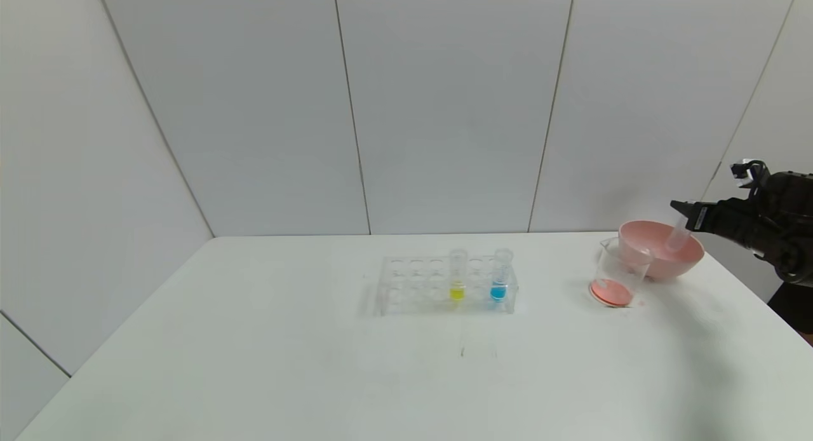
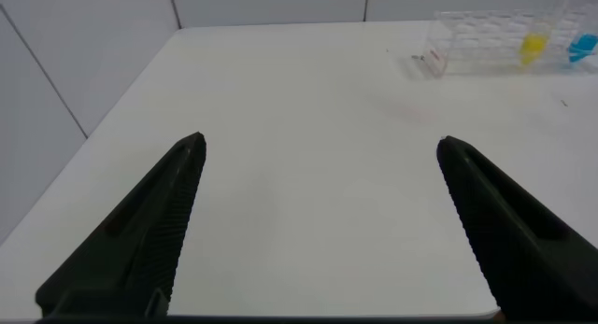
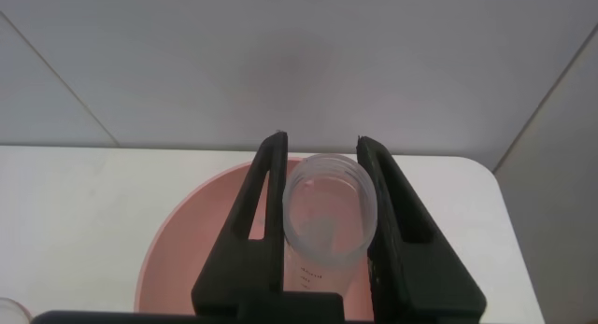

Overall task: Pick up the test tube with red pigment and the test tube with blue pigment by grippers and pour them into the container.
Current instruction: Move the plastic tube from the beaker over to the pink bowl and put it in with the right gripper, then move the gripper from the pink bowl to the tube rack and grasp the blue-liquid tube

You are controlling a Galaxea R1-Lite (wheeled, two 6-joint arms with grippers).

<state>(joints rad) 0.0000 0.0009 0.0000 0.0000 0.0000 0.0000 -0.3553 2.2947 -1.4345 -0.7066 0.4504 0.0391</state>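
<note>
Clamped between the right gripper [image 3: 320,189]'s fingers, the emptied red-pigment test tube [image 1: 677,236] tilts over the pink bowl [image 1: 683,264]; the blue-pigment test tube [image 1: 500,274] stands upright in the rack [image 1: 406,285], nearer the beaker than the spread, empty left gripper [image 2: 318,156].

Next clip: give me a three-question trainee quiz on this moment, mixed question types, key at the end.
1. True or false: the beaker holds red liquid.
2. The emptied tube in the right gripper is over: A) the rack B) the pink bowl C) bare table.
3. Which colours remain in the rack's tubes?

Key: 1 true. 2 B. 3 the yellow tube and blue tube.
</note>
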